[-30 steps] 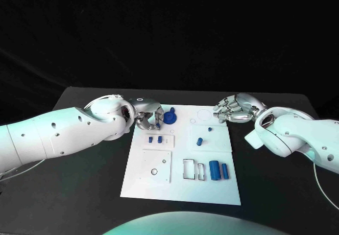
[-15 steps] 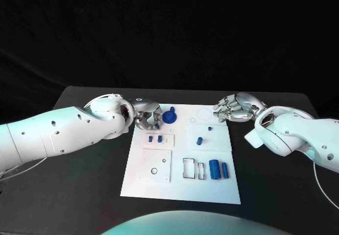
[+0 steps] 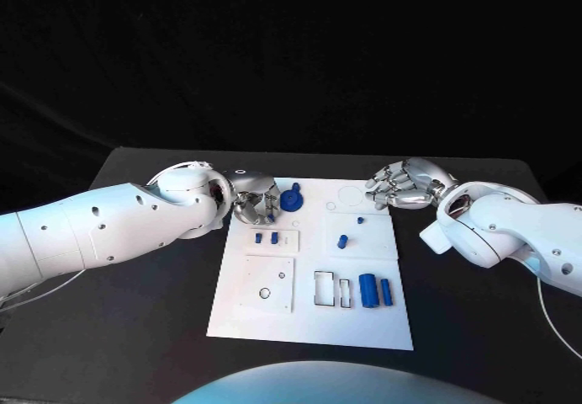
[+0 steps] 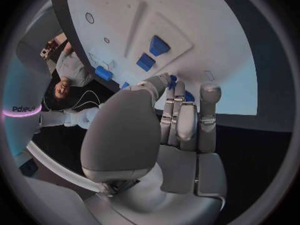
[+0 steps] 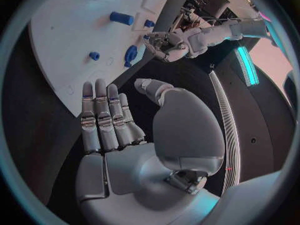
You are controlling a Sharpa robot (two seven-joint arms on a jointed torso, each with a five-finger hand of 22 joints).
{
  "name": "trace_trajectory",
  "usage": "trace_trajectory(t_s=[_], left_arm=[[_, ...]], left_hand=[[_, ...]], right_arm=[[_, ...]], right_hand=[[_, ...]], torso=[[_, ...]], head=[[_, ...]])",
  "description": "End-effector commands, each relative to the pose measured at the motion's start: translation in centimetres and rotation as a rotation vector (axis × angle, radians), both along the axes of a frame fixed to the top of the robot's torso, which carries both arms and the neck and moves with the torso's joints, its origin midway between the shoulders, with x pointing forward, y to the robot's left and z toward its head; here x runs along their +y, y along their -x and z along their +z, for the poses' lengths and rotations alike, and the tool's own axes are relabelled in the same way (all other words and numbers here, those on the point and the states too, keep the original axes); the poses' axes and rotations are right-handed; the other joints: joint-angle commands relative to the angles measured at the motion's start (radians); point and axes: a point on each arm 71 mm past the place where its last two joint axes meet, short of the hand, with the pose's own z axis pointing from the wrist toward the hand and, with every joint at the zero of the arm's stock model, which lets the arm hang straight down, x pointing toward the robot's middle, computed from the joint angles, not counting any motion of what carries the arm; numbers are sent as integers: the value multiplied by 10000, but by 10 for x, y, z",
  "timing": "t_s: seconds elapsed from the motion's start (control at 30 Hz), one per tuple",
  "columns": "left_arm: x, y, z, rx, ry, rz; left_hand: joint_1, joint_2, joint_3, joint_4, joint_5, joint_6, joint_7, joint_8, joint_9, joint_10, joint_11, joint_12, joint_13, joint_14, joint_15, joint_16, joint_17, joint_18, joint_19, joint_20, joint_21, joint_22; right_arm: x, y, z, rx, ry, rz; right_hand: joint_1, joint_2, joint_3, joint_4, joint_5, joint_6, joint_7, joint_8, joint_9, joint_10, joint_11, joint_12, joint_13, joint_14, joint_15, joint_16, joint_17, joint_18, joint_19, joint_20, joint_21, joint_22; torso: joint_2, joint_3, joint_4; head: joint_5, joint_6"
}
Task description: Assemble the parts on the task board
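The white task board [image 3: 309, 324] lies in the middle of the black table. My left hand [image 3: 255, 206] is at the board's far left corner and pinches a small blue part [image 3: 291, 200] between thumb and fingertips [image 4: 172, 81]. A round blue part [image 5: 130, 54] shows beside that left hand [image 5: 164, 44] in the right wrist view. My right hand [image 3: 404, 187] hovers at the board's far right corner, fingers straight, thumb apart, holding nothing. Two small blue blocks [image 3: 267, 239], a blue peg [image 3: 343, 243] and two blue cylinders [image 3: 378, 292] lie on the board.
A raised white panel with a round hole [image 3: 267, 286] sits on the board's left half. Rectangular slots [image 3: 327, 289] lie beside the cylinders. Bare black table [image 3: 134, 320] stretches on both sides of the board.
The left hand with the blue part has edged very slightly toward the near side. The right hand has hardly moved.
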Motion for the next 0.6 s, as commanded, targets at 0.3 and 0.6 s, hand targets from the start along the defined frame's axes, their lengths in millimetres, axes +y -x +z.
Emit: trace_trajectory(t_s=[0.3,0.6], left_arm=[[-2,2,-5,426,-131,-101],[-1,2,-7,597,-290,-62]], left_hand=[[-73,0,48,-63,-15,61,4,-74,3,32,0,-79,-14,-29,43,-16,-41,-63,-17,53,-32,938],[-113,-5,68,-89,-54,77,1,-97,16,-8,15,-135,-24,-89,55,-54,-134,-48,-74,67,-112,919]], right_arm=[[1,0,0,-24,-12,143],[1,0,0,-22,-8,138]], right_hand=[[9,81,9,-47,37,-58,371,60,-9,-77,-24,55,-8,-18,-30,-50,-15,59,9,2,-53,-8],[9,81,9,-47,37,-58,371,60,-9,-77,-24,55,-8,-18,-30,-50,-15,59,9,2,-53,-8]], torso=[[5,0,-3],[-2,3,-1]], head=[[-1,-29],[6,-44]])
